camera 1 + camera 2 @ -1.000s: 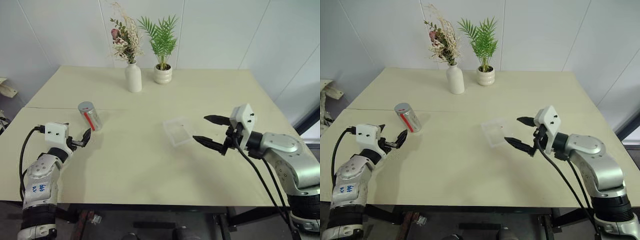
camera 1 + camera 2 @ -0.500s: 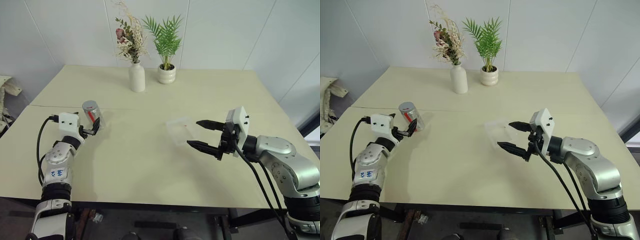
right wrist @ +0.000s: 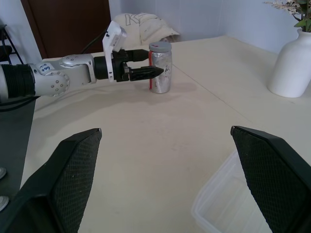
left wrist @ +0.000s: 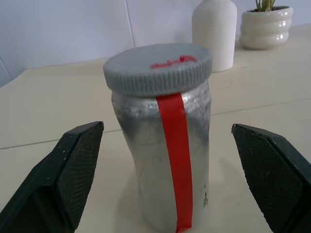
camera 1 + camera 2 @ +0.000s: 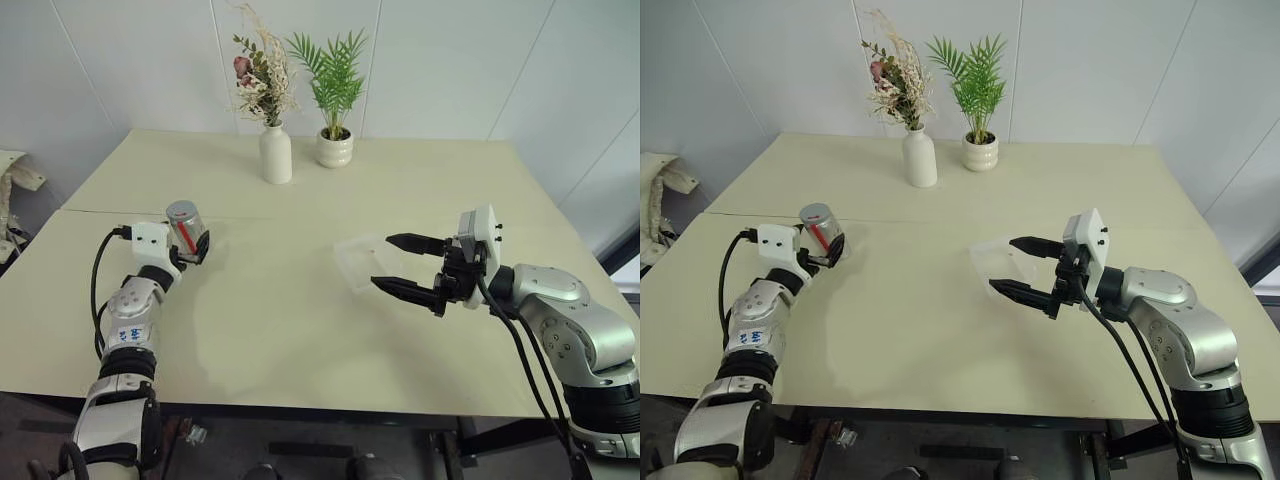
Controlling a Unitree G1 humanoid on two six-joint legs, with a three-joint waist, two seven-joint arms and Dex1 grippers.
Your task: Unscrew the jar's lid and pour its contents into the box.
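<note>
While the head views take in the whole table (image 5: 300, 330) with the box (image 5: 358, 262) just beside the right gripper (image 5: 392, 264), jaws spread and empty, the left wrist view shows more. There the jar (image 4: 167, 167) stands upright between the left gripper's (image 5: 195, 248) released jaws, untouched, red stripe facing, lid (image 4: 158, 68) on.

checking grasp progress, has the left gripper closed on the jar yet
No, in the left wrist view the jar stands between the left gripper's two fingers with clear gaps on both sides, lid still on.
</note>
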